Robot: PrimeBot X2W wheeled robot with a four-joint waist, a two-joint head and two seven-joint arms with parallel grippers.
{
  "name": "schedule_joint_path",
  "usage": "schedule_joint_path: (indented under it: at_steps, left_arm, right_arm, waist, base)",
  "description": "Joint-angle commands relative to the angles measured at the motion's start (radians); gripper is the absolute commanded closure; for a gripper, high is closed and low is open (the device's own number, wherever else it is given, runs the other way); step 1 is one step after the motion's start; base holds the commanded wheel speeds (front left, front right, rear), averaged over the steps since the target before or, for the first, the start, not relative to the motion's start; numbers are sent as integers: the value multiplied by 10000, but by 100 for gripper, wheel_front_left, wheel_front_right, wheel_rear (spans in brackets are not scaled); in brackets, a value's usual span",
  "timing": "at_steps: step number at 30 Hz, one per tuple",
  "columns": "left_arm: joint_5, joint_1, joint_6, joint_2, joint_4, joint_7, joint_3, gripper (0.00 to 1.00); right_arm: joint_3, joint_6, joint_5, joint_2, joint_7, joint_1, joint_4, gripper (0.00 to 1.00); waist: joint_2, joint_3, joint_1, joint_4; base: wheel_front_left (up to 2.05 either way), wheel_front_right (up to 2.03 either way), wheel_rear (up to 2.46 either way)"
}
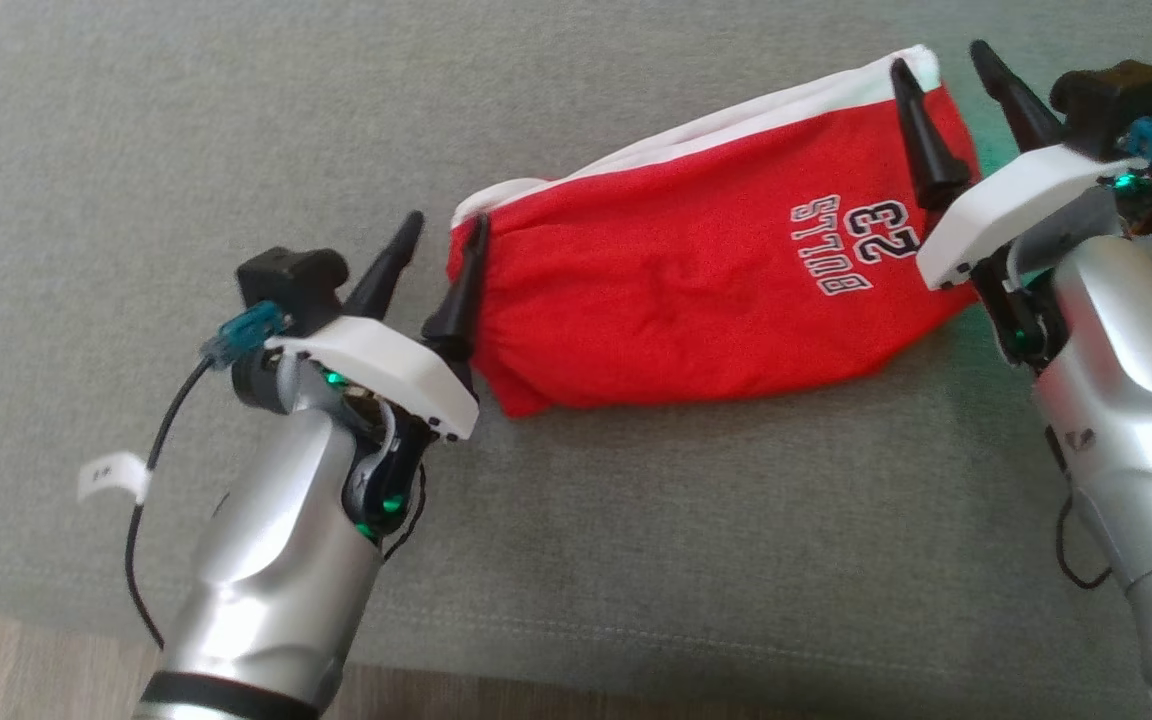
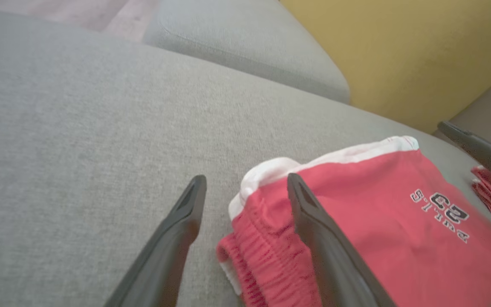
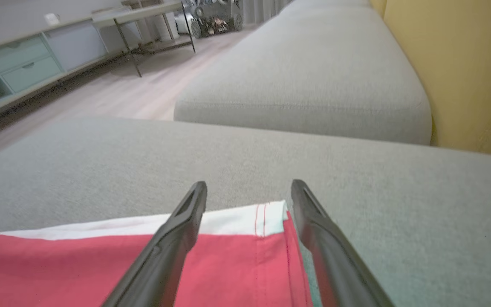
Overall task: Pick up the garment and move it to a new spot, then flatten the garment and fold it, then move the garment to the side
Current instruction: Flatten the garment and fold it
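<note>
Red shorts [image 1: 696, 300] are lying folded across the upper middle of the frame on the grey sofa cushion [image 1: 636, 560], with the left gripper [image 1: 448, 218] and right gripper [image 1: 941, 55] poised at opposite ends, jaws spread and empty, seemingly leaving the fold undisturbed.

text: BULLS | number: 23 | on: red garment [image 1: 676, 300] | reads sideways, bottom to top, in head view

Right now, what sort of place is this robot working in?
Probably a living room or lounge-style space: red shorts lie on a grey sofa cushion, a second cushion sits beside a yellow back panel, and pale drawers line a wooden floor.
</note>
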Motion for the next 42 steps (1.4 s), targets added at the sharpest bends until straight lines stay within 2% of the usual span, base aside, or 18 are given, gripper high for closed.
schedule_joint_path:
  at_steps: [1,7,14,21,29,35,42]
  left_arm:
    - [24,7,142,240,-417,-306,390,0]
    - [530,840,780,684,-1821,-721,1030,0]
    - [1281,1965,1445,1281,-3983,-747,1713,0]
    - [1523,2806,1611,1686,-4710,-638,1715,0]
    - [1656,3456,1803,1943,-4828,-439,1619,0]
    - [1664,3556,1806,2076,-4784,-356,1567,0]
    - [1622,3569,1803,2098,-4722,-330,1488,0]
  right_arm:
    - [198,-9,53,140,-430,-131,-401,0]
    - [-128,-9,-315,112,-1149,562,-1254,0]
    - [-1433,-9,-996,374,-890,2197,-2904,0]
    - [-2315,-9,-1707,720,-53,4008,-4910,0]
    - [-3090,-9,-2290,1346,990,6107,-7212,0]
    - [-3317,-9,-2421,1575,1400,6659,-7949,0]
    - [-3376,-9,-2474,1649,1537,6804,-8235,0]
  waist:
    - [0,-184,0,-204]
    - [0,-717,0,-638]
    - [0,-1189,0,-1098]
    - [0,-1501,0,-1344]
    - [0,-1677,0,-1473]
    - [0,-1678,0,-1529]
    - [0,-1708,0,-1496]
  base:
    - [0,0,0]
    - [0,0,0]
    - [0,0,0]
    - [0,0,0]
    - [0,0,0]
    - [0,0,0]
    - [0,0,0]
